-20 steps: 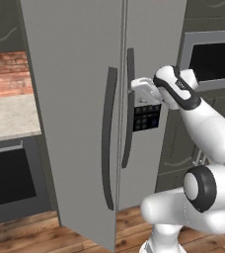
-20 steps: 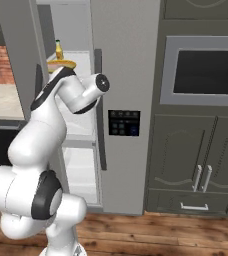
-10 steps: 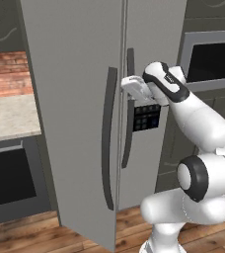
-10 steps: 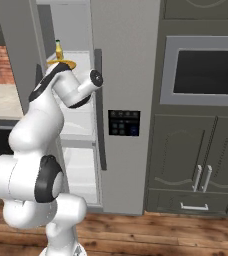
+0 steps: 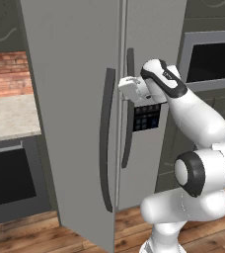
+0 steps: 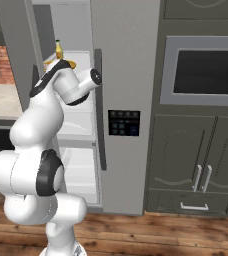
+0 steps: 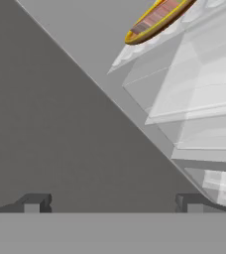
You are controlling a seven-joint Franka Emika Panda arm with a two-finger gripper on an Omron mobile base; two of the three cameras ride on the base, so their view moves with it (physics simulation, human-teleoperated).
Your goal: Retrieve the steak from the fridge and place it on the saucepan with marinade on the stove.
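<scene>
**Pushing the open door wider to reach the steak shelf**

My fingertips (image 7: 31, 204) stand apart with nothing between them; my gripper (image 7: 110, 206) faces the inner side of the fridge's open left door, with the lit interior off to one side. Beyond the door's edge the steak (image 7: 157, 17), pinkish-red, lies on a yellow plate (image 7: 135, 35) at the front edge of an upper shelf (image 7: 194, 59). From the base, my hand sits in the gap between the two doors of the fridge (image 5: 70, 74), near the dark handles (image 5: 106, 138), and the plate's rim (image 6: 70, 63) peeks just above my wrist.

I judge the door-opening still going on and the reach for the meat not yet begun. Next I would need to keep pushing the left door further open, before going for the steak without knocking the plate.

Against half a second ago, my wrist has pushed deeper toward the opening; the door has swung a little further open.
</scene>
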